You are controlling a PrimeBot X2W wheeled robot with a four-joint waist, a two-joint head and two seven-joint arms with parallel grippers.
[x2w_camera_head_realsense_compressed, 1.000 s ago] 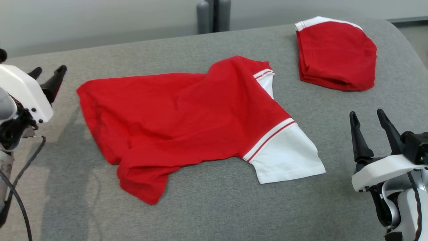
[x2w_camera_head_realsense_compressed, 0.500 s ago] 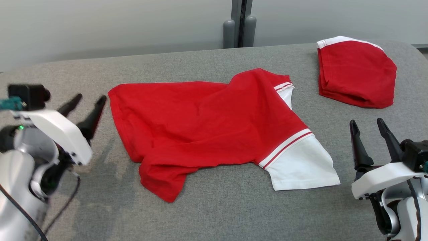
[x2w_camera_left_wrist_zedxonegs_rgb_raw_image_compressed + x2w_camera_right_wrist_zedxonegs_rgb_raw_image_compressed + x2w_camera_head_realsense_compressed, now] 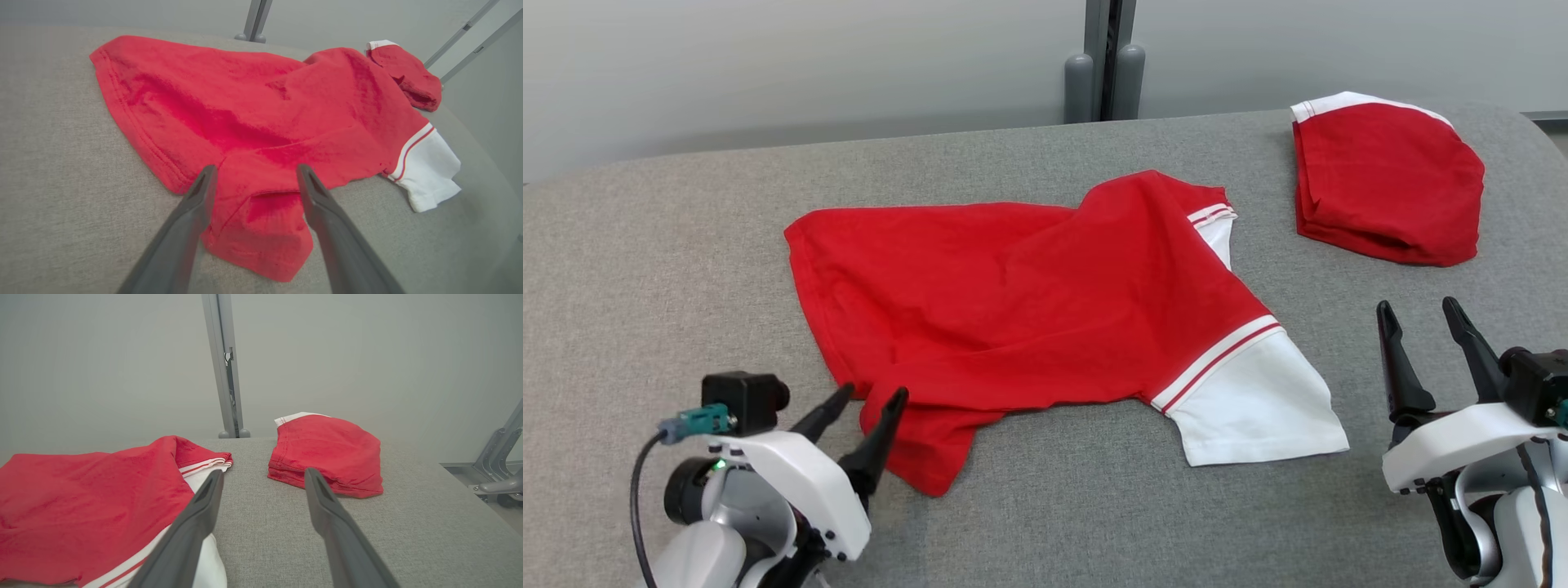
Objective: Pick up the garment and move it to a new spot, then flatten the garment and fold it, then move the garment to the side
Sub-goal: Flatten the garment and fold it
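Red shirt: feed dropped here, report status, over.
Left gripper open over red shirt's near corner. Right gripper open, clear. Shirt rumpled, unfolded. Folded red garment far right, no obstruction.

A lab or test room, by the look: a grey cloth-covered table with rounded corners fills the lower frame. Plain pale partition panels, joined by a grey metal post, run along the top. Bare metal struts stand at far right in the right wrist view.
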